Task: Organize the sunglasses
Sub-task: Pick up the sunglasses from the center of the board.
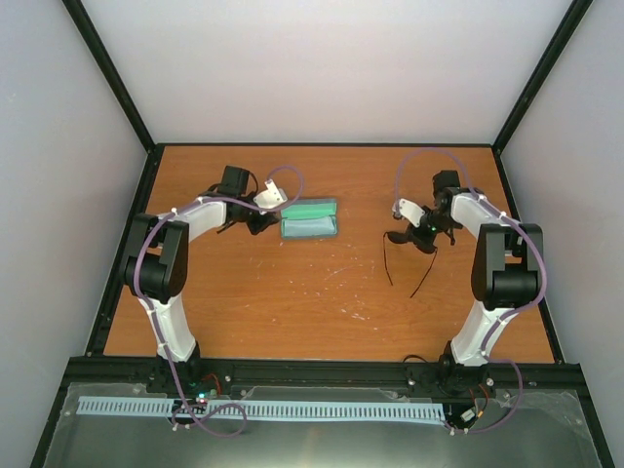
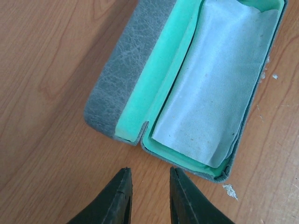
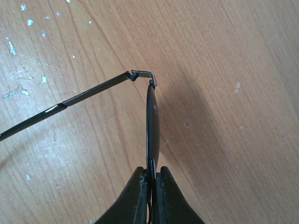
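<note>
Orange-brown wooden bench (image 1: 322, 302): sunglasses (image 3: 152, 121) well right of the open case (image 1: 309, 218), right end effector (image 3: 151, 173) clenched on the front frame's edge. Judged light, thin, fragile, lenses slippery; hold the rim. Just beside the case, left end effector (image 2: 149, 184) released, empty.

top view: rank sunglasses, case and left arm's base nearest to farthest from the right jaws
1. sunglasses: clamped in the right jaws, right side of the table
2. case: open, mid-table, off to the left
3. left arm's base: near edge, far left
</note>
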Available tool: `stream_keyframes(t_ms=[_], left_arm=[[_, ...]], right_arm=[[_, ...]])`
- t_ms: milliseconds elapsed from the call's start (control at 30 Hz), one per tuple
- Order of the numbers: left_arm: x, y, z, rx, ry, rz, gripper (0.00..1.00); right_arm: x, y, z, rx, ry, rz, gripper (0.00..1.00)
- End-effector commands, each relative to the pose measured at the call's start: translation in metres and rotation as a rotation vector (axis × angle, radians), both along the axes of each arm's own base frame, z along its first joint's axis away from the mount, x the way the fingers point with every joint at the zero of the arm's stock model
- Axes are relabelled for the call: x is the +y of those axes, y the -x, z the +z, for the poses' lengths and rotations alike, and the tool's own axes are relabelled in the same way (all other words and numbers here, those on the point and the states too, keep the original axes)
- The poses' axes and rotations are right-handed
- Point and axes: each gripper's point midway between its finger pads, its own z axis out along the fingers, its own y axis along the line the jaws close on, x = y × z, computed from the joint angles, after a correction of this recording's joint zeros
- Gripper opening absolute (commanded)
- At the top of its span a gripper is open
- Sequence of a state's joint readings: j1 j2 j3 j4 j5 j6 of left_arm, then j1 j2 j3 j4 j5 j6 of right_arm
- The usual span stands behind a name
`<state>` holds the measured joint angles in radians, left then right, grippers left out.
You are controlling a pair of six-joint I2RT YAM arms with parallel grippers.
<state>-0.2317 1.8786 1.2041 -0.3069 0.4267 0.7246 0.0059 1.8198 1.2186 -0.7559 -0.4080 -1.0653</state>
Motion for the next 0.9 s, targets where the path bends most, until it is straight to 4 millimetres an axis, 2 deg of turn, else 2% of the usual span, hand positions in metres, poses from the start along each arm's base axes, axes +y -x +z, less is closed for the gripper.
stream_keyframes(t_ms=[0, 100, 267, 467, 700, 867], left_arm=[[-0.003, -0.015, 0.012, -0.032, 0.023, -0.015, 0.25], [-0.008, -0.019, 0.025, -0.041, 0.052, -0.023, 0.25], [-0.017, -0.034, 0.057, -0.090, 0.100, -0.037, 0.25], [-0.036, -0.041, 0.103, -0.097, 0.238, -0.057, 0.25], [-0.079, -0.030, 0.158, -0.081, 0.438, -0.158, 0.24], [-0.118, -0.016, 0.194, -0.070, 0.546, -0.241, 0.22]], right_arm=[[-0.006, -0.005, 0.011, -0.017, 0.015, -0.020, 0.03], [-0.005, -0.012, 0.023, -0.024, -0.007, -0.078, 0.03], [0.004, -0.018, 0.043, -0.026, -0.078, -0.113, 0.03], [0.033, -0.027, 0.081, -0.019, -0.330, -0.175, 0.03], [0.070, -0.029, 0.139, -0.075, -0.626, -0.228, 0.03], [0.113, -0.011, 0.172, -0.042, -0.840, -0.212, 0.03]])
